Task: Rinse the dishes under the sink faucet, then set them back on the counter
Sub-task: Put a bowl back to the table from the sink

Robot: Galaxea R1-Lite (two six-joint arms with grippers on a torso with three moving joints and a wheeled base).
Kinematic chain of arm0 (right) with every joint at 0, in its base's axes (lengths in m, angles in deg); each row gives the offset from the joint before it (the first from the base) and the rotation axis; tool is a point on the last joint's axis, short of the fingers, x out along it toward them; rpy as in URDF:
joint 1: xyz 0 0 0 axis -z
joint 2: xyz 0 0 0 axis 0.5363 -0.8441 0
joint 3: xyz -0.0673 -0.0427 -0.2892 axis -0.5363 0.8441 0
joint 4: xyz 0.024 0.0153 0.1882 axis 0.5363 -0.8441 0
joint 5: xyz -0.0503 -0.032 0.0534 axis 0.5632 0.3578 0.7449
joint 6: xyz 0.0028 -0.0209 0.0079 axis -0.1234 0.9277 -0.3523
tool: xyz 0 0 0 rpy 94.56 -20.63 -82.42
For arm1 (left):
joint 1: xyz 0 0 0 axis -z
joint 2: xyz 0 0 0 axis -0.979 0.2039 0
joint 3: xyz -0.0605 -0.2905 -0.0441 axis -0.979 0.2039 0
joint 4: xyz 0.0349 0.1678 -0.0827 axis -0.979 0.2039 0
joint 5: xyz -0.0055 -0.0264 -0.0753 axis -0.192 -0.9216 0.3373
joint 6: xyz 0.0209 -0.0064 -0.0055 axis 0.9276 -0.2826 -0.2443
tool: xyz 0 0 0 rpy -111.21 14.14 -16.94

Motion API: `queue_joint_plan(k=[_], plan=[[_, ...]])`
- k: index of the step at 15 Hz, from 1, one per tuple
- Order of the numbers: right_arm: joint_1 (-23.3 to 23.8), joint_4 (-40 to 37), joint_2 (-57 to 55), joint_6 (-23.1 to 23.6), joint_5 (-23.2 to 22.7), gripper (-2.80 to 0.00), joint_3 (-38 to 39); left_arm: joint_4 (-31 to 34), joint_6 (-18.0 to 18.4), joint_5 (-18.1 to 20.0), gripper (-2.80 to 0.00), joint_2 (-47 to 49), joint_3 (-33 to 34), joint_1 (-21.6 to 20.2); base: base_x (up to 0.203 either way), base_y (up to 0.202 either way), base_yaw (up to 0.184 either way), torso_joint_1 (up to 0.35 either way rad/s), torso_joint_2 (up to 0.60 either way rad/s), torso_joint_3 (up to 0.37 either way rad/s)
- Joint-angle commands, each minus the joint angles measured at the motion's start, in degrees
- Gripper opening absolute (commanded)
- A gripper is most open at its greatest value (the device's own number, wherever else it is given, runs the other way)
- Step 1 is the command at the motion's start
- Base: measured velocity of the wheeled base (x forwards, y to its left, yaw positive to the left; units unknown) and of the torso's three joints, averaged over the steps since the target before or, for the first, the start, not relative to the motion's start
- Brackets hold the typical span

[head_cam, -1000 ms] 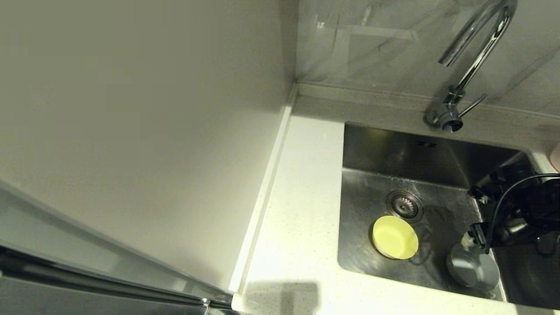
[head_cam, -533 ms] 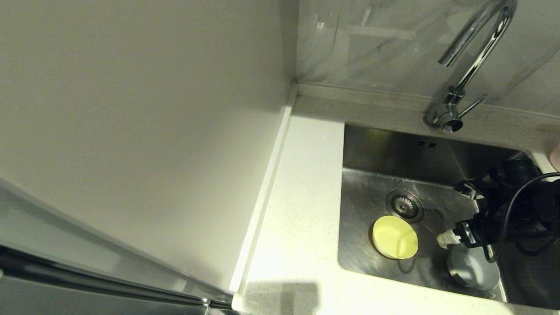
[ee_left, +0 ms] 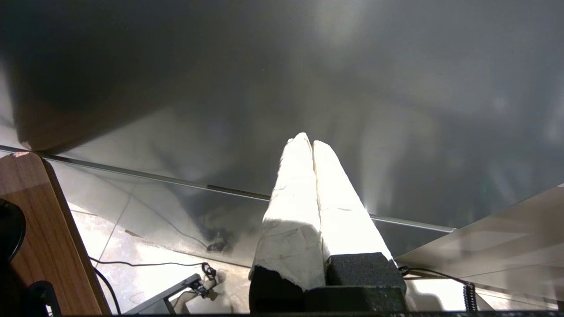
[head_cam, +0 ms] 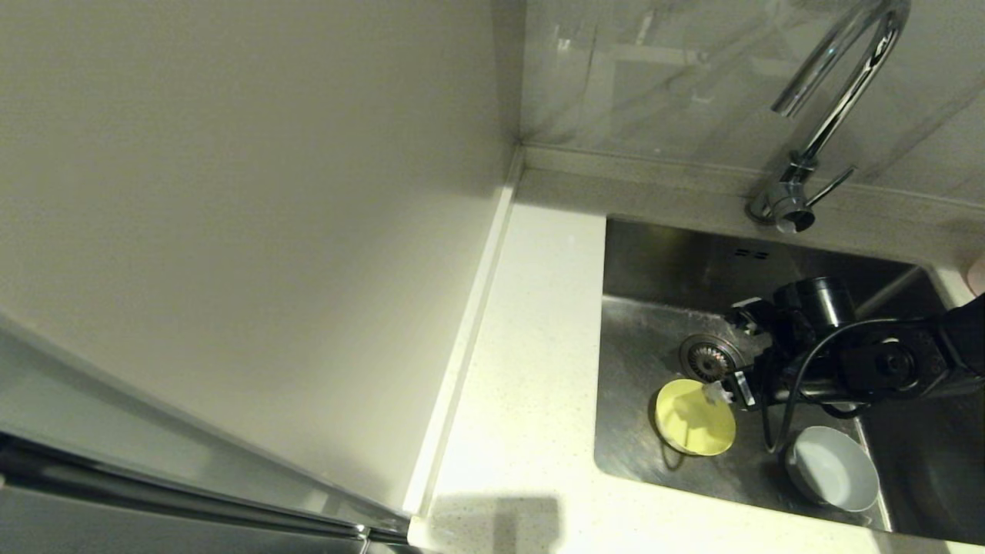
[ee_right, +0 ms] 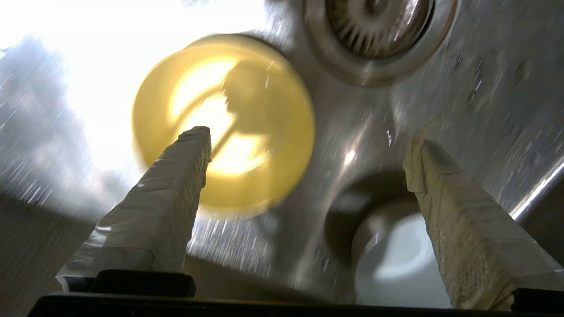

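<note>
The right pincer [head_cam: 727, 360] is wide open and empty, hanging low in the sink [head_cam: 654, 261] between the drain [head_cam: 709, 358] and the yellow bowl [head_cam: 695, 419], so I'd say the trick now is dropping one finger inside the rim and one outside before squeezing, since that bowl could skate on the steel. Yellow bowl and grey bowl [head_cam: 835, 469] both sit in the basin, empty as far as I can tell, nothing under the faucet [head_cam: 827, 115] and nothing on the worktop [head_cam: 531, 369]. Left pincer [ee_left: 312, 149] is parked elsewhere, fingers pressed together.
</note>
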Motion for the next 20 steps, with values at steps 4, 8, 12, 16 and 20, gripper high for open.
queue_joint_plan(k=[4,8,12,16,20], plan=[[-1.1,2.3,-6.4,0.5,1.9,0.0,0.0,0.0,0.0,0.0,-2.8,0.0,0.2,0.0,0.0,0.0,0.0,0.0,0.0,0.0],[-1.1,2.4,-8.5,3.5,4.0,0.0,-1.2,0.0,0.0,0.0,-2.8,0.0,0.2,0.0,0.0,0.0,0.0,0.0,0.0,0.0],[-1.1,2.5,-11.1,4.8,7.5,0.0,-3.9,0.0,0.0,0.0,-2.8,0.0,0.2,0.0,0.0,0.0,0.0,0.0,0.0,0.0],[-1.1,2.6,-12.5,4.8,8.5,0.0,-3.9,0.0,0.0,0.0,-2.8,0.0,0.2,0.0,0.0,0.0,0.0,0.0,0.0,0.0],[-1.1,2.7,-13.6,4.7,9.6,0.0,-4.1,0.0,0.0,0.0,-2.8,0.0,0.2,0.0,0.0,0.0,0.0,0.0,0.0,0.0]])
